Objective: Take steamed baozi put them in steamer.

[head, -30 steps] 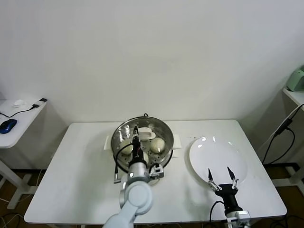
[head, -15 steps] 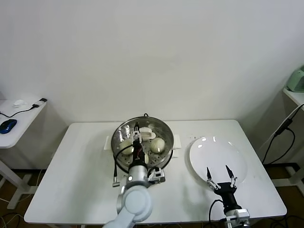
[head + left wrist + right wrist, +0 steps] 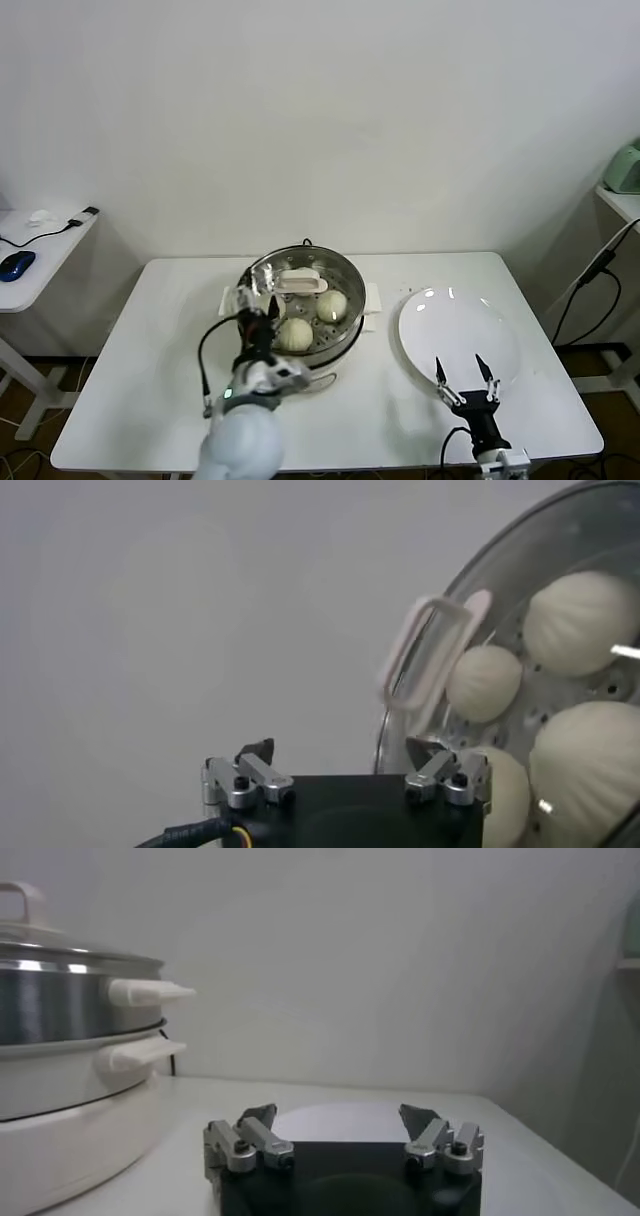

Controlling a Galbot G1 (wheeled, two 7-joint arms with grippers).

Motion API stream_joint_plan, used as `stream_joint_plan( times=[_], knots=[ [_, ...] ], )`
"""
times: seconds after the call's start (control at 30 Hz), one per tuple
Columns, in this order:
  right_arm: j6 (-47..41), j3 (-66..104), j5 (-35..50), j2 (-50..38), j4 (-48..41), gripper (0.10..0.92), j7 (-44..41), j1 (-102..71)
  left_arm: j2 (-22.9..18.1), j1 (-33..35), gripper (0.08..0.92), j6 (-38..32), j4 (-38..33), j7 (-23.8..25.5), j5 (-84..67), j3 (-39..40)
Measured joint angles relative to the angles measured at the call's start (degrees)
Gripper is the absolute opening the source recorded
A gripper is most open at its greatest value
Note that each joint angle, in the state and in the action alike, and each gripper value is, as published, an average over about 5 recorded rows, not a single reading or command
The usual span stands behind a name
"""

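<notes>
Close to the robot, at the near edge of the bench (image 3: 150,400), the right gripper waits with nothing in it; the left gripper, also empty, is moving by the steamer. On the right side, the right gripper (image 3: 463,378) sits low in front of the flat white plate (image 3: 470,325), and its two fingers are spread wide. On the left side, the left gripper (image 3: 257,318) is right by the near left rim of the steamer (image 3: 250,283), and its fingers are spread wide too (no bun is between them).

What could go wrong? The left gripper is very near the shiny rim. If it swings sideways, I think it could bump the steamer and slide it on its cream-white base. It could also knock the glass lid (image 3: 297,283), which looks like it leans over the back of the basket and may slip down onto the buns.

A bit farther back, the steamed baozi (image 3: 294,335) sit inside the steamer, in the middle of the bench. They are round, cream-white and puffy, with little folds on top. The head view shows two clearly, close together. The left wrist view shows four (image 3: 582,620) on the floor with holes. The plate has no buns on it, so the job looks almost done.
</notes>
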Motion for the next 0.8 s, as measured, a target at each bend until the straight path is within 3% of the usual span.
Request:
stream_joint_plan(
  times=[0.47,0.8],
  knots=[
    [2.36,1.50,2.13,-0.66,-0.82,0.823,0.06,-0.54,2.01,12.01,0.823,-28.15,-1.50,-6.09,-51.46,-26.87],
    [2.64,2.54,3.66,-0.98,-2.25,0.823,0.00,-0.56,4.13,16.66,0.823,-41.06,7.70,-6.84,-70.75,-32.15]
  ],
)
